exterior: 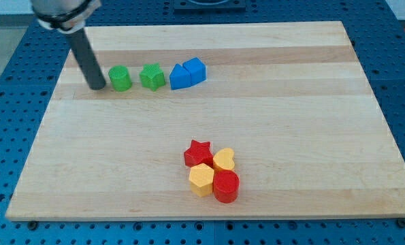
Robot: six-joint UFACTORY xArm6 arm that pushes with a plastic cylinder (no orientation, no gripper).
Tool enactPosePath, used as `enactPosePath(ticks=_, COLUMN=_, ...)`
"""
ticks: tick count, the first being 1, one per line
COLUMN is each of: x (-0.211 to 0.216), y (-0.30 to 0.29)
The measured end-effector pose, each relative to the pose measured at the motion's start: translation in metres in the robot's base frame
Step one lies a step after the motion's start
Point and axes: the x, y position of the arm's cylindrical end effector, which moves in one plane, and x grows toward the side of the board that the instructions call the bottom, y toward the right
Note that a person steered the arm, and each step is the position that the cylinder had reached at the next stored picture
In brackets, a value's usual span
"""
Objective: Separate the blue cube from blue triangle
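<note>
The blue cube sits near the view's top, just left of centre. The blue triangle touches its left side. My tip rests on the board at the view's upper left, just left of a green cylinder and well left of both blue blocks. A second green block, with a notched shape, stands between the green cylinder and the blue triangle. These blocks form a row running from my tip toward the right.
A tight cluster lies at the lower middle of the wooden board: a red star, a yellow heart, a yellow hexagon and a red cylinder.
</note>
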Motion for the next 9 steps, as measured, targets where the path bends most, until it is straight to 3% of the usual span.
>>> enactPosePath(ticks=2, x=-0.001, y=0.038)
enactPosePath(ticks=3, x=-0.01, y=0.016)
enactPosePath(ticks=4, x=-0.049, y=0.003)
enactPosePath(ticks=5, x=-0.083, y=0.044)
enactPosePath(ticks=6, x=-0.085, y=0.111)
enactPosePath(ticks=7, x=-0.082, y=0.139)
enactPosePath(ticks=9, x=-0.061, y=0.141)
